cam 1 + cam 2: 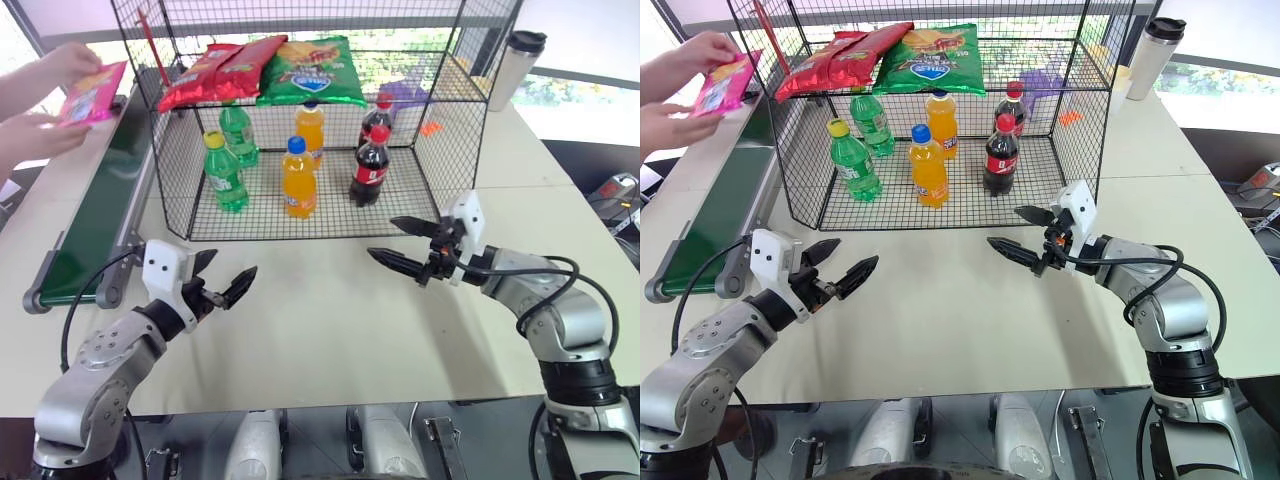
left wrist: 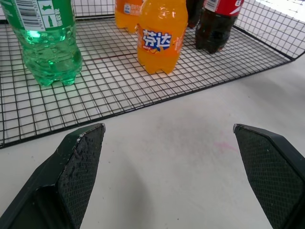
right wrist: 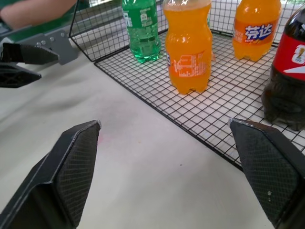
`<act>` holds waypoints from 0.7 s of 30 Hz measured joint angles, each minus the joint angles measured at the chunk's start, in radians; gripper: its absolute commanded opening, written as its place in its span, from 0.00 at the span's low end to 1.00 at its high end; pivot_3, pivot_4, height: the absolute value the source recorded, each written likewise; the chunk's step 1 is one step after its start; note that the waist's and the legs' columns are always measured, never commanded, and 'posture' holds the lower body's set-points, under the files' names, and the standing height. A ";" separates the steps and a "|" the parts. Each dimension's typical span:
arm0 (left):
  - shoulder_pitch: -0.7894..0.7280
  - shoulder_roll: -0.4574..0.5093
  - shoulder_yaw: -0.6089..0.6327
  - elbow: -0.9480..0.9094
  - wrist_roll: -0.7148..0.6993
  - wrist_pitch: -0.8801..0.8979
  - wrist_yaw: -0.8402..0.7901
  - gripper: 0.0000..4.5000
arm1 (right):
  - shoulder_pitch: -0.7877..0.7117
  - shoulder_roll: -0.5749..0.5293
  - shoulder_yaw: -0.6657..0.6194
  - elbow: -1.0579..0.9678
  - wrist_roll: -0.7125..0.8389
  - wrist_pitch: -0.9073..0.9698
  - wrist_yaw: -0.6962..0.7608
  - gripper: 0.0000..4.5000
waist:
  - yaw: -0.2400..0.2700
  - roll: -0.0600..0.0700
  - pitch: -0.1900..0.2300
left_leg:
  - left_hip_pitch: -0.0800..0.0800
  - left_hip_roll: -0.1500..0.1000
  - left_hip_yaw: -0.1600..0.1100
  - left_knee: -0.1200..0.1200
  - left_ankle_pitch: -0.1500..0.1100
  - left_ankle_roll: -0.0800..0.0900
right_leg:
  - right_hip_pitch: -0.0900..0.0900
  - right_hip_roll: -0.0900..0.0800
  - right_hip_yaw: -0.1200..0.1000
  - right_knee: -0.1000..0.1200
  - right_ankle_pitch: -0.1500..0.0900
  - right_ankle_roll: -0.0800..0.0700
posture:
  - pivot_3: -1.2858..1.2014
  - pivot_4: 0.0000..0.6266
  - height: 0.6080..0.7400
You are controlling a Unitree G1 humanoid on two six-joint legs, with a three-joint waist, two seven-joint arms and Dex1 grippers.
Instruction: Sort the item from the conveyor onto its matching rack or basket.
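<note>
Waiting step: both tools, left and right, spread empty; pink bag in a person's hands above belt; next, grasp it.

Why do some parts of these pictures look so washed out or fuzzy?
In the left eye view, daylight behind the black wire cage bleaches the background white. In the left wrist view, the green bottle glows from light passing through it. In the right wrist view, the tool's near fingers look soft.
</note>
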 measured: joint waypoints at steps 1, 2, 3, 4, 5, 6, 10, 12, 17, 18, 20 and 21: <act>-0.002 0.000 0.000 0.000 0.000 0.004 0.004 1.00 | 0.000 0.000 0.003 0.000 -0.002 -0.001 0.000 0.99 | 0.000 0.000 0.000 | 0.000 0.000 0.000 0.000 0.000 0.000 | 0.000 0.000 0.000 0.000 0.000 0.000 | 0.52 0.24 1.00; -0.005 0.000 0.000 0.000 0.000 0.006 0.005 1.00 | 0.000 0.000 0.005 0.000 -0.004 -0.003 0.001 0.99 | 0.000 0.000 0.000 | 0.000 0.000 0.000 0.000 0.000 0.000 | 0.000 0.000 0.000 0.000 0.000 0.000 | 0.52 0.24 1.00; -0.005 0.000 0.000 0.000 0.000 0.006 0.006 1.00 | 0.000 0.000 0.005 0.000 -0.005 -0.006 0.002 0.99 | 0.000 0.000 0.000 | 0.000 0.000 0.000 0.000 0.000 0.000 | 0.000 0.000 0.000 0.000 0.000 0.000 | 0.52 0.24 1.00; -0.005 0.000 0.000 0.000 -0.001 0.007 0.007 1.00 | 0.000 0.000 0.005 0.000 -0.007 -0.008 0.002 0.99 | 0.000 0.000 0.000 | 0.000 0.000 0.000 0.000 0.000 0.000 | 0.000 0.000 0.000 0.000 0.000 0.000 | 0.52 0.24 1.00; -0.005 0.000 0.000 0.000 -0.001 0.007 0.008 1.00 | 0.000 0.000 0.005 0.000 -0.008 -0.008 0.002 0.99 | 0.000 0.000 0.000 | 0.000 0.000 0.000 0.000 0.000 0.000 | 0.000 0.000 0.000 0.000 0.000 0.000 | 0.52 0.24 1.00; -0.005 0.000 0.000 0.000 -0.001 0.007 0.008 1.00 | 0.000 0.000 0.005 0.000 -0.009 -0.008 0.003 0.99 | 0.000 0.000 0.000 | 0.000 0.000 0.000 0.000 0.000 0.000 | 0.000 0.000 0.000 0.000 0.000 0.000 | 0.52 0.24 1.00; -0.004 0.000 0.000 0.000 0.001 0.006 0.008 1.00 | -0.006 0.001 0.007 0.001 -0.012 -0.012 0.004 0.99 | 0.000 0.000 0.000 | 0.000 0.000 0.000 0.000 0.000 0.000 | 0.000 0.000 0.000 0.000 0.000 0.000 | 0.52 0.24 1.00; -0.004 0.001 0.000 0.000 0.002 0.006 0.007 1.00 | -0.010 0.003 0.011 0.003 -0.015 -0.018 0.005 0.99 | 0.000 0.000 0.000 | 0.000 0.000 0.000 0.000 0.000 0.000 | 0.000 0.000 0.000 0.000 0.000 0.000 | 0.52 0.24 1.00; 0.008 0.008 0.000 0.000 0.009 0.005 0.002 1.00 | -0.012 0.004 0.021 0.015 -0.021 -0.027 0.013 0.99 | 0.000 0.000 0.000 | 0.000 0.000 0.000 0.000 0.000 0.000 | 0.000 0.000 0.000 0.000 0.000 0.000 | 0.52 0.24 1.00; 0.013 0.010 0.000 0.000 0.010 0.005 0.002 1.00 | -0.012 0.004 0.022 0.021 -0.022 -0.029 0.014 0.99 | 0.000 0.000 0.000 | 0.000 0.000 0.000 0.000 0.000 0.000 | 0.000 0.000 0.000 0.000 0.000 0.000 | 0.52 0.24 1.00; 0.023 0.012 0.000 0.000 0.011 0.005 0.000 1.00 | -0.012 0.004 0.023 0.028 -0.028 -0.031 0.018 0.99 | 0.000 0.000 0.000 | 0.000 0.000 0.000 0.000 0.000 0.000 | 0.000 0.000 0.000 0.000 0.000 0.000 | 0.52 0.24 1.00; 0.028 0.012 0.000 0.000 0.012 0.005 -0.001 1.00 | -0.013 0.004 0.024 0.033 -0.029 -0.032 0.021 0.99 | 0.000 0.000 0.000 | 0.000 0.000 0.000 0.000 0.000 0.000 | 0.000 0.000 0.000 0.000 0.000 0.000 | 0.52 0.24 1.00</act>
